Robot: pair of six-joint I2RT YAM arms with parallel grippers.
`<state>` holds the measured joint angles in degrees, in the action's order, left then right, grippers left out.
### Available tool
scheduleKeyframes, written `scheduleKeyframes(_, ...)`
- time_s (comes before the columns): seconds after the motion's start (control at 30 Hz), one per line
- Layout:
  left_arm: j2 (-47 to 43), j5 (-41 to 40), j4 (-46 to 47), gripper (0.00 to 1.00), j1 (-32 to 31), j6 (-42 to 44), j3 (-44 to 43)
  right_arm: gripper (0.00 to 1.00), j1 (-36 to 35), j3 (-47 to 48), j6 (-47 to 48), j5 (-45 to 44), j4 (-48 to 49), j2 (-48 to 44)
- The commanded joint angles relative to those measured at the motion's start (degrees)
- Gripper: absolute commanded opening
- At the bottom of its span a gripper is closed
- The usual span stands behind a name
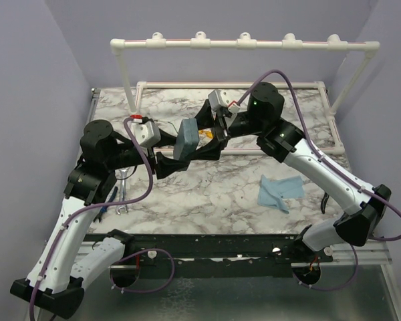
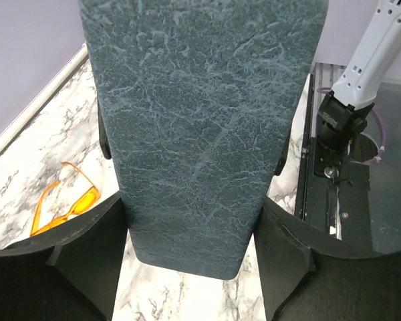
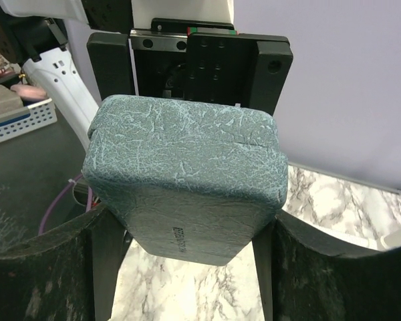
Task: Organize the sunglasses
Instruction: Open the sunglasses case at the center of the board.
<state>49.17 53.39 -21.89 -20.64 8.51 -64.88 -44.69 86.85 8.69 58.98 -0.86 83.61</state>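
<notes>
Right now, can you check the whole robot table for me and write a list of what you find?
Surface: marble table, white with grey veins.
Job's things: orange sunglasses lie on the table beside the arms; a thin dark wiry thing by the left arm may be the other pair, too small to tell.
Clutter: blue cloth, crumpled, on the right side.
Grippers: left gripper and right gripper both clamp the grey-blue case, held up between them.
Cables: purple cables loop along both arms.
Surroundings: white pipe frame at the back; purple walls.
</notes>
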Motion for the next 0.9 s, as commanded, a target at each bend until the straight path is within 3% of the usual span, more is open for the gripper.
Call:
scheduleKeyframes(0.0, -0.2, -0.3, 1.5, 0.46, -0.3, -0.5, -1.5, 0.13, -0.8, 3.8, 4.9, -3.6, -8.1, 1.0)
scheduleKeyframes(0.1, -0.4, 0.3, 1.3, 0.17, -0.3, -0.4, -1.3, 0.18, -0.9, 4.8, 5.5, -4.2, -9.9, 1.6)
scheduleKeyframes(0.17, -0.6, 0.5, 1.4, 0.0, -0.3, -0.4, -1.2, 0.33, -0.9, 4.0, 5.0, -4.3, -9.3, 1.2)
scheduleKeyframes(0.27, -1.5, -0.2, 1.4, 0.0, -0.3, -0.1, -1.5, 0.65, -0.9, 0.9, 4.0, -4.8, -6.5, -0.8)
scheduleKeyframes(0.37, -1.9, -0.4, 1.4, 0.0, -0.3, -0.4, -2.1, 0.8, -0.9, -2.7, 3.1, -7.0, -3.4, -3.1)
scheduleKeyframes(0.87, -2.4, 1.7, 2.1, 0.0, -0.2, 0.4, -0.8, 0.9, -0.9, -3.8, -2.4, -7.1, 5.1, -1.6)
